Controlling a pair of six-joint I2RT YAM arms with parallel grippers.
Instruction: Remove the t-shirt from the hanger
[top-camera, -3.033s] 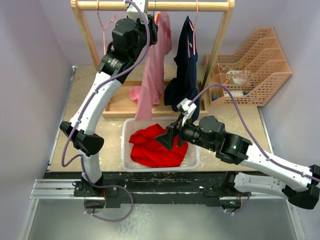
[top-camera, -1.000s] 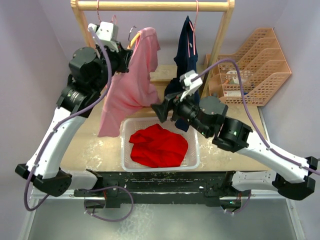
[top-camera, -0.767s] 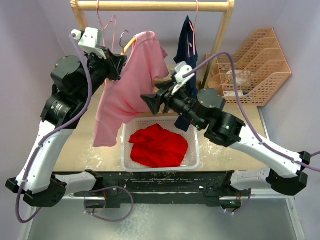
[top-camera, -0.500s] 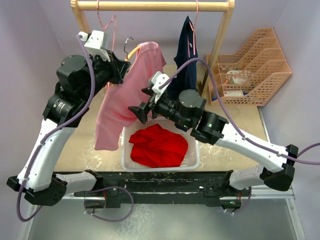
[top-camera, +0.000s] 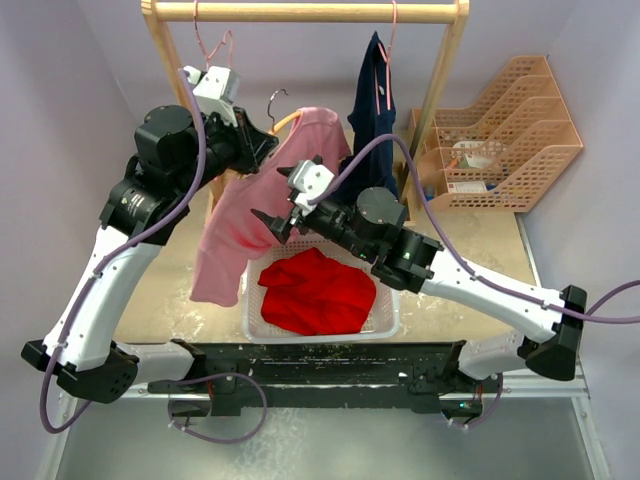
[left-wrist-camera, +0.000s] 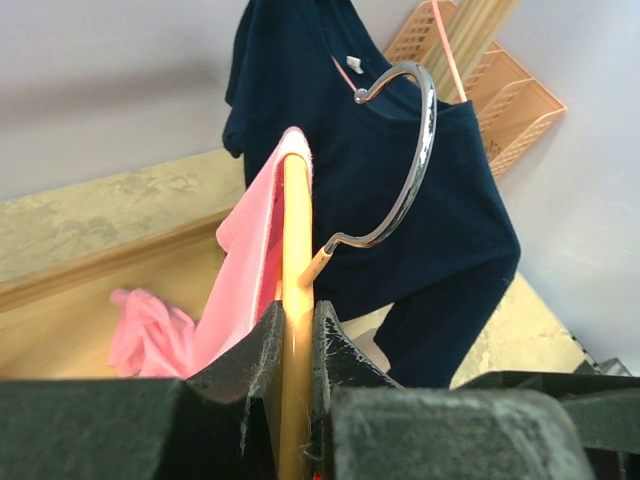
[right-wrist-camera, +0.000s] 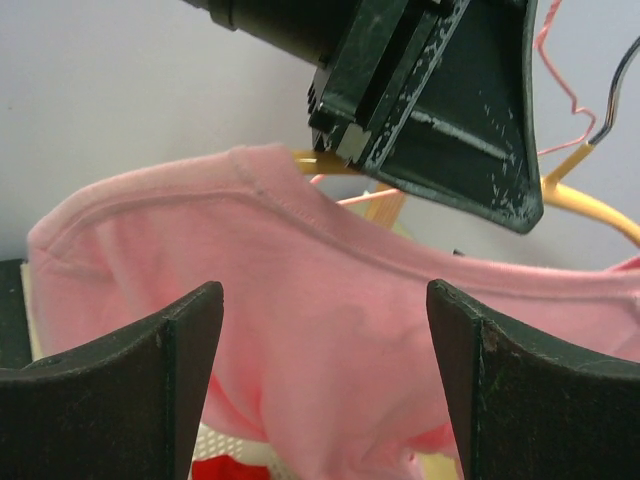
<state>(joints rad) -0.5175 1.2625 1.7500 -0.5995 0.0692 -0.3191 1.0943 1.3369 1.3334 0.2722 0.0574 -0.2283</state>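
Clamping the yellow hanger tight in the left gripper, off the rail. Carrying the pink t-shirt draped on it, just below that gripper; removal not done yet. Holding the right gripper spread wide, shirt directly ahead, grasping nothing. Seeing no readable labels.

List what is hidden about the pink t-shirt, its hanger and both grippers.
Left wrist view: the left gripper covers the hanger below its grip.
Top view: the pink t-shirt hides most of the hanger's arms.
Right wrist view: the left gripper blocks the hanger's middle; the right gripper covers the t-shirt's sides.
Top view: tray contents are too small.
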